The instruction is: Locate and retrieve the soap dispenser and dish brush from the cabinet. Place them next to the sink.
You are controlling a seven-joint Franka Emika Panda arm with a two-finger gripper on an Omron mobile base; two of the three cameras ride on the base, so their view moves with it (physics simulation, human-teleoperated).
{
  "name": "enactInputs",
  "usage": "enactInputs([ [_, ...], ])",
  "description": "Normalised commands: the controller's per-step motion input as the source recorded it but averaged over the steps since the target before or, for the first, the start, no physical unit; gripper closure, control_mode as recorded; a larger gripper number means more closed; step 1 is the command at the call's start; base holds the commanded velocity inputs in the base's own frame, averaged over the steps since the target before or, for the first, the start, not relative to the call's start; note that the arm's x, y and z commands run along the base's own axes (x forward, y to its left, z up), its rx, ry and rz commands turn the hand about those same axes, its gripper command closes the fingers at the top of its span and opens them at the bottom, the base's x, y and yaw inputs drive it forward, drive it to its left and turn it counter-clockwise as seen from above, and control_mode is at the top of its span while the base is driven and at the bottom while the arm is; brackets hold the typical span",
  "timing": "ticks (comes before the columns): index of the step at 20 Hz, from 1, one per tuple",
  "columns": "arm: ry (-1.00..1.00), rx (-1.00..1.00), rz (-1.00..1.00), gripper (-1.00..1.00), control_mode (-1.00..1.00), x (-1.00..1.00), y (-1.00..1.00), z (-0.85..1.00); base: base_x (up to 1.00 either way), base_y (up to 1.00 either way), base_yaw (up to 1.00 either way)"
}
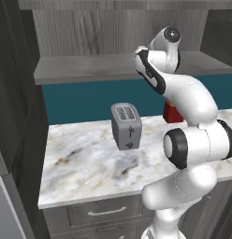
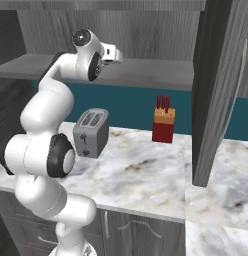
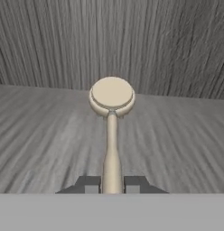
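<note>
The dish brush (image 3: pixel 112 95) is pale tan with a round flat head and points away from me over the grey shelf board of the cabinet (image 3: pixel 46 135). Its thin handle runs back between my dark fingertips (image 3: pixel 89 184). My gripper (image 3: pixel 112 185) is shut on the handle's near end. From the base, my hand (image 2: pixel 114 53) reaches in over the cabinet shelf (image 2: pixel 161 74), and the arm's upper links (image 1: pixel 150 70) hide the brush there. The soap dispenser and the sink are out of view.
A grey toaster (image 1: pixel 126 126) stands on the marble counter (image 1: pixel 80 163) below the shelf. A red knife block (image 2: pixel 163 125) sits against the teal back wall. The open cabinet door (image 2: pixel 221 90) hangs at the right. Drawers (image 1: pixel 106 212) lie under the counter.
</note>
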Motion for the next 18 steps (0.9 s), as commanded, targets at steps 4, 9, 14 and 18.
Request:
enactInputs([
  [4, 0.0, 0.0, -0.05, 1.0, -1.0, -0.26, 0.0, 0.09, 0.0, 0.0, 0.0],
  [9, -0.01, 0.0, -0.05, 1.0, -1.0, -0.3, 0.0, 0.0, 0.0, 0.0, 0.0],
  [14, -0.04, 0.03, -0.06, 1.0, -1.0, -0.58, -0.07, 0.01, 0.0, 0.0, 0.0],
  [18, -0.04, 0.03, -0.05, 1.0, -1.0, -0.73, -0.16, 0.08, 0.0, 0.0, 0.0],
])
